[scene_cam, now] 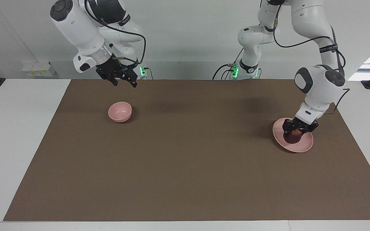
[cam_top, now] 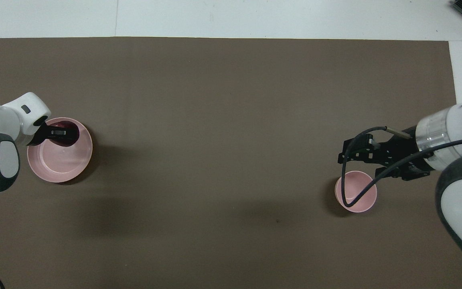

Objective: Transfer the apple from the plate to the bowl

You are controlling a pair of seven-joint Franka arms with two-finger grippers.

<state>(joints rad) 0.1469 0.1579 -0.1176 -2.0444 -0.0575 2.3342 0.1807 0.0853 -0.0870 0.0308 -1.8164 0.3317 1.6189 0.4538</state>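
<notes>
The facing view shows the left tool (scene_cam: 296, 131) down on the apple (scene_cam: 293, 137), its dark fingers (scene_cam: 288, 127) standing either side of the fruit's yellowish top, so it appears clenched on the apple while the apple sits on the plate (scene_cam: 302, 146); the overhead view hides most of this, since there the left tool (cam_top: 59, 132) covers all but a maroon edge of the apple (cam_top: 70, 137), which lies at the rim of the plate (cam_top: 60, 164) farthest from the robots. What the overhead view adds is the plate's bare pink floor and the placing of the apple off its centre. The bowl (scene_cam: 119, 111) stands well apart from the plate, toward the right arm's end of the brown mat (scene_cam: 185, 166) that covers the bench (scene_cam: 14, 134). In the facing view the right tool (scene_cam: 124, 82) hangs in the air, clear of the bowl and holding nothing, though I cannot tell how its fingers stand; in the overhead view the right tool (cam_top: 345, 154) seems almost at the rim of the bowl (cam_top: 355, 192), and a black cable (cam_top: 361, 176) loops across the bowl's mouth. Counted: one apple, one plate, one bowl, one mat, two arms, each with one tool
</notes>
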